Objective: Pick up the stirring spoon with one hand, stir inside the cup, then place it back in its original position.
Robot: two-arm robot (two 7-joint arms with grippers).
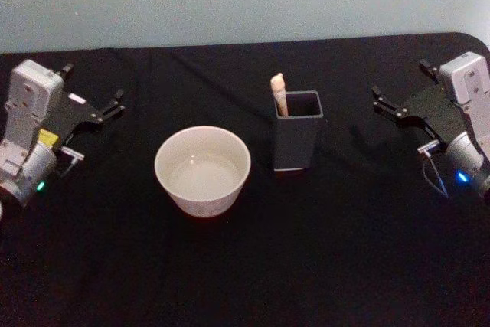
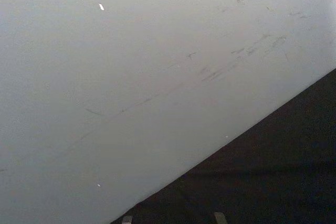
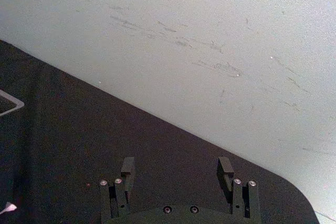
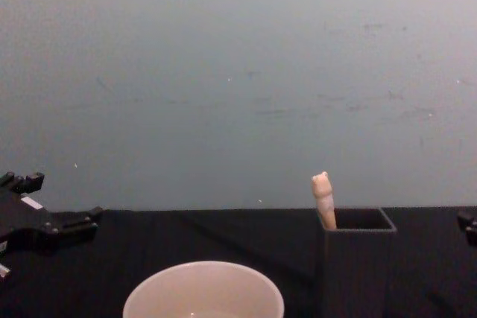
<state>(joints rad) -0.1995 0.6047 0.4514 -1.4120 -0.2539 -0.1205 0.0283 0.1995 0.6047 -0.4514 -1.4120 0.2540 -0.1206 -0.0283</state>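
L gripper (image 1: 92,86) at 9, R gripper (image 1: 402,82) at 3, both level, fingers apart. 1 cup (image 1: 202,201), 1 stirring spoon (image 1: 279,94), 1 holder (image 1: 295,145).

Dim, even light leaves the black table (image 1: 329,266) nearly shadowless, with faint sheen inside the cup (image 1: 200,201).

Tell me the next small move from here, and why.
Probably swing the right gripper inward toward the cream-beige knobbed handle of the slender stirring spoon, standing in the dark grey square box holder. That gripper's jaws stand open, and it sits nearer that holder than the left gripper, parked beyond the wide cream-white round cup.
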